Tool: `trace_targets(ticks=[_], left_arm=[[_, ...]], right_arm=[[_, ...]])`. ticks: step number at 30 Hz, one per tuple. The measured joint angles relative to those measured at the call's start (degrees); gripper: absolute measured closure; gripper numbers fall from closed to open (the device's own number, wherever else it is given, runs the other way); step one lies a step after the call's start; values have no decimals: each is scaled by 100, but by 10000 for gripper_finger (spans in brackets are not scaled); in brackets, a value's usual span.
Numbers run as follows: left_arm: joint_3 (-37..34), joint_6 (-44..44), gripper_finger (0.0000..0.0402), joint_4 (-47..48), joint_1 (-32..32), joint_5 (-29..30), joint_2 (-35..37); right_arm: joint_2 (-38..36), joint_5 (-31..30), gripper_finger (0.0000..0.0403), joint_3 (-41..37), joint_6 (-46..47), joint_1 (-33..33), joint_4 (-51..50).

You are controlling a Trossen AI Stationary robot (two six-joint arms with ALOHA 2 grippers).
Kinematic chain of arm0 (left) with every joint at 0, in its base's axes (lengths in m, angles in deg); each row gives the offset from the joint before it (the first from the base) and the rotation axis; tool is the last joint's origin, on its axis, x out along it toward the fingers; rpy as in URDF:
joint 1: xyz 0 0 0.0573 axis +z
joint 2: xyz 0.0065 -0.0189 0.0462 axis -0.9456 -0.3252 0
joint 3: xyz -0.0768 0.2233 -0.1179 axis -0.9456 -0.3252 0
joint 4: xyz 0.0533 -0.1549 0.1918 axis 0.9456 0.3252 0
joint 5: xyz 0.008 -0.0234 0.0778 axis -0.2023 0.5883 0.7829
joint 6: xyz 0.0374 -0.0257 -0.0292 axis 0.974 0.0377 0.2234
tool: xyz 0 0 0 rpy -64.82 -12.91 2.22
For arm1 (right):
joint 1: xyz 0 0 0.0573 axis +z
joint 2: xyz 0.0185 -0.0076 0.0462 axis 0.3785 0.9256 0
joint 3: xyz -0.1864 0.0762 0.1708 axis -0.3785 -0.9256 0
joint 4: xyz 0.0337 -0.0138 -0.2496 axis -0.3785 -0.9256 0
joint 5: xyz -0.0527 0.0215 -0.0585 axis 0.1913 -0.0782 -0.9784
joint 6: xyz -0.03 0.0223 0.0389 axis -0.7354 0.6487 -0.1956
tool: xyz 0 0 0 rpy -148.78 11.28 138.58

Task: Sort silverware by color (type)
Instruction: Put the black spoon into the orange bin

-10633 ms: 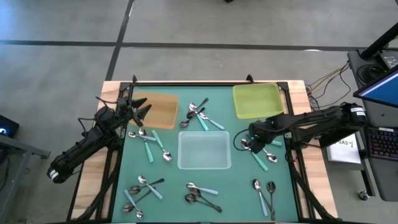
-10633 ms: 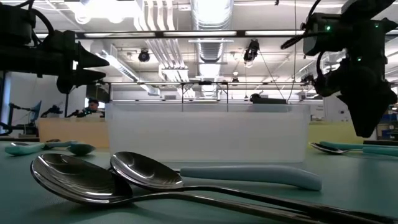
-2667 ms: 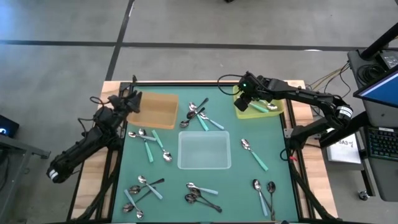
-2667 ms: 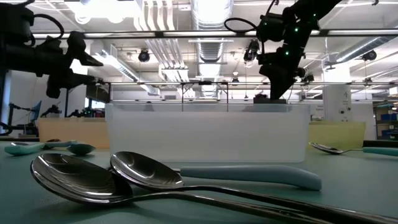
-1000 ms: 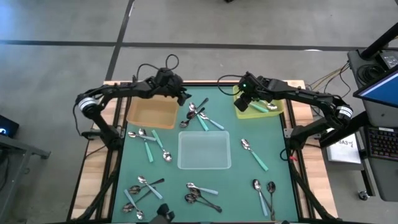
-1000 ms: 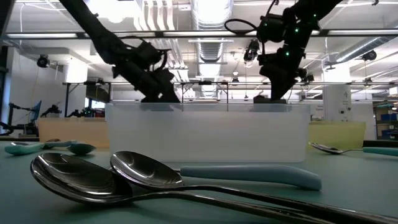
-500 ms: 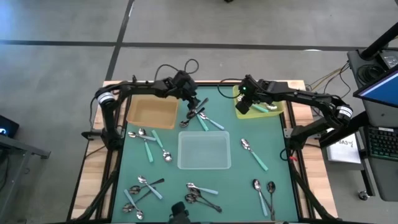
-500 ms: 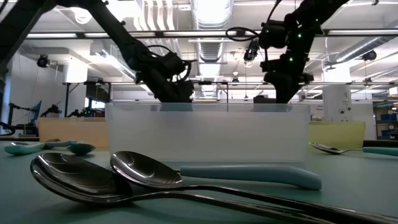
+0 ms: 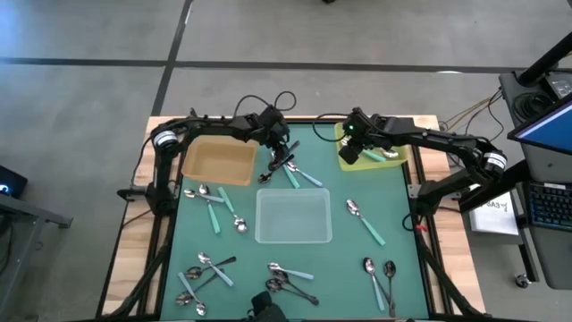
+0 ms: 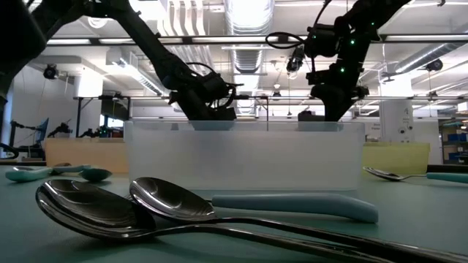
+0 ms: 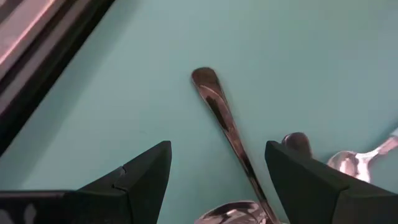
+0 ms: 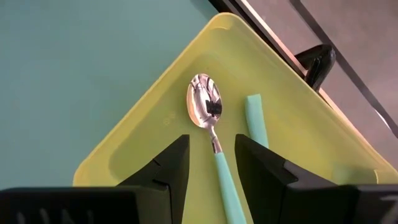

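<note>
My left gripper (image 9: 282, 146) hangs open over a cluster of spoons (image 9: 286, 164) at the table's far middle. In its wrist view, an all-metal spoon's handle (image 11: 219, 115) lies on the teal mat between the spread fingers, with more bowls beside it. My right gripper (image 9: 351, 148) is open above the left part of the yellow-green tray (image 9: 386, 134). A teal-handled spoon (image 12: 208, 112) lies flat in that tray, its handle running between the fingers. A second teal handle (image 12: 255, 122) lies beside it. I see no touch on either side.
The brown tray (image 9: 217, 163) sits far left and the clear tray (image 9: 294, 217) in the middle. Loose spoon groups lie at the left (image 9: 214, 204), near left (image 9: 204, 268), near middle (image 9: 288, 279), right (image 9: 365, 219) and near right (image 9: 380, 277). Two spoons (image 10: 146, 208) fill the low view's foreground.
My left arm has swung toward the table's right, from above the brown tray to above the spoon cluster at the far middle. My right gripper has moved from the spoons at the right to over the yellow-green tray.
</note>
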Motion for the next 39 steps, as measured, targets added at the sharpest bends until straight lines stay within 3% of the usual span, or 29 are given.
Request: trace_targets(ticks=[5, 12, 17, 22, 30, 39], left_arm=[[66, 11, 154, 182, -85, 255, -112], [70, 106, 154, 287, -214, 1394, -158], [81, 321, 161, 337, -283, 1521, -219], [94, 455, 215, 389, -386, 1583, -227], [413, 343, 387, 895, -444, 1116, -256], [1315, 428, 396, 1779, -453, 651, -145]], right_arm=[[0, 0, 282, 0, 2, 0, 6], [0, 0, 282, 0, 2, 0, 10], [0, -2, 282, 0, 2, 0, 15], [0, -3, 282, -2, 2, 0, 14], [0, -4, 282, -2, 1, 0, 12], [0, -2, 282, -2, 0, 0, 10]])
